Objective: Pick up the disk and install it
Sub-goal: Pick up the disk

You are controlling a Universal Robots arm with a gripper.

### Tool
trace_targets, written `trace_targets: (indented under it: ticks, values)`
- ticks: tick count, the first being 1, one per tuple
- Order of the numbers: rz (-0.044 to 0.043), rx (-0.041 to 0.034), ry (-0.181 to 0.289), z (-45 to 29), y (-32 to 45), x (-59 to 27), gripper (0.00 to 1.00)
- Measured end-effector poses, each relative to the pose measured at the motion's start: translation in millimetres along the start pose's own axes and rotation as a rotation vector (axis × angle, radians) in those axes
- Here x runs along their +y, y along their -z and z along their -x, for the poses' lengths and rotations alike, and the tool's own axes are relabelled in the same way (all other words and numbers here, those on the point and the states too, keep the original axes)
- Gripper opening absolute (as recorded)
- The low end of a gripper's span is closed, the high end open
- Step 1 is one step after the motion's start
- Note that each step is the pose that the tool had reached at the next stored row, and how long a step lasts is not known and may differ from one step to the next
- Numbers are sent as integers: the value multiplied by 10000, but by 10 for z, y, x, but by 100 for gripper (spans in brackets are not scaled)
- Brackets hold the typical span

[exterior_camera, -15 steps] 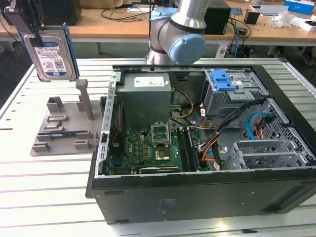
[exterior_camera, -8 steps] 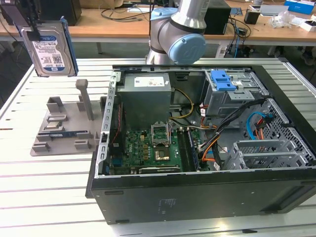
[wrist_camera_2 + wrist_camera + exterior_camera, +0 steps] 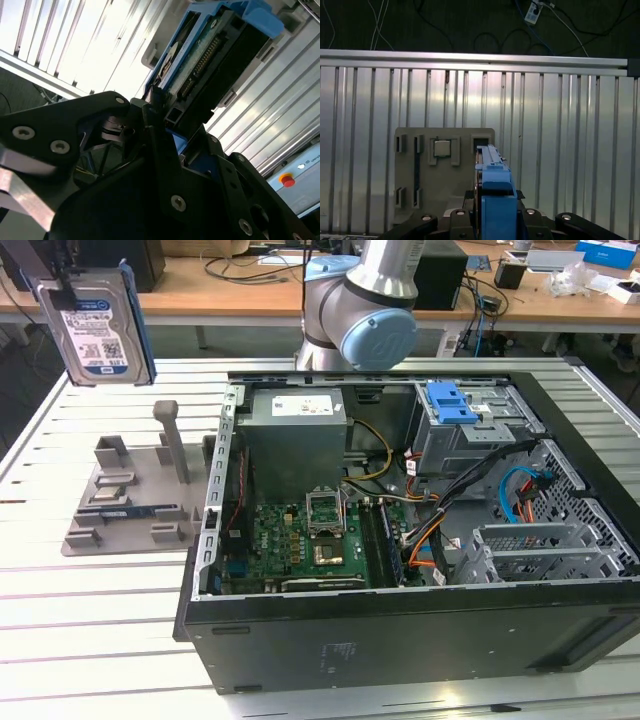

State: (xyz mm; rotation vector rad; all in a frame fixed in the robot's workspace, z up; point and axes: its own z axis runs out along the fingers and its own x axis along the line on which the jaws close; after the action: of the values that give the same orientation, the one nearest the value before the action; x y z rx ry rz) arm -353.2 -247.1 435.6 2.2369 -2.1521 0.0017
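Note:
The disk (image 3: pixel 100 330) is a silver hard drive with a blue-and-white label and blue side rails. It hangs upright in the air at the exterior view's upper left, above a grey fixture plate (image 3: pixel 130 495). My gripper (image 3: pixel 58 285) is shut on the disk near its upper edge. The first wrist view looks along the disk's blue rail (image 3: pixel 495 190), edge-on between my black fingers (image 3: pixel 462 217). Its connector side (image 3: pixel 205 55) sticks out past the gripper (image 3: pixel 162 122) in the second wrist view.
An open computer case (image 3: pixel 400 630) lies on the slatted metal table (image 3: pixel 100 620). Inside are a grey power-supply box (image 3: pixel 297 430), a motherboard (image 3: pixel 300 540), cables, and a grey drive cage (image 3: pixel 480 435) with a blue tab (image 3: pixel 450 400). The arm's base (image 3: pixel 360 320) stands behind the case.

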Motion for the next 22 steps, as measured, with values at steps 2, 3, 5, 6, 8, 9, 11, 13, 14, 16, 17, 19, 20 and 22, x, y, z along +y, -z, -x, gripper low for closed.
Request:
trace_targets:
  ticks: [2, 3, 5, 6, 8, 9, 11, 13, 14, 16, 17, 19, 20, 22]
  values:
    - [-1, 0, 0, 3, 57, 1, 37]
    - [-1, 0, 0, 3, 74, 2, 37]
    - [-1, -1, 0, 4, 113, 3, 37]
    - [-1, 0, 0, 4, 145, 4, 37]
    - [-1, 0, 0, 4, 188, 5, 37]
    - [-2, 0, 0, 4, 221, 5, 37]
    - [-1, 0, 0, 3, 278, 7, 37]
    - [0, 0, -2, 2, 435, 11, 37]
    - [-2, 0, -1, 3, 493, 13, 37]
    - [-1, 0, 0, 3, 587, 15, 37]
    - [-1, 0, 0, 3, 627, 15, 37]
    - [-1, 0, 0, 2, 694, 17, 37]
    - [-2, -1, -1, 2, 693, 17, 37]
    - [-2, 0, 0, 2, 693, 17, 37]
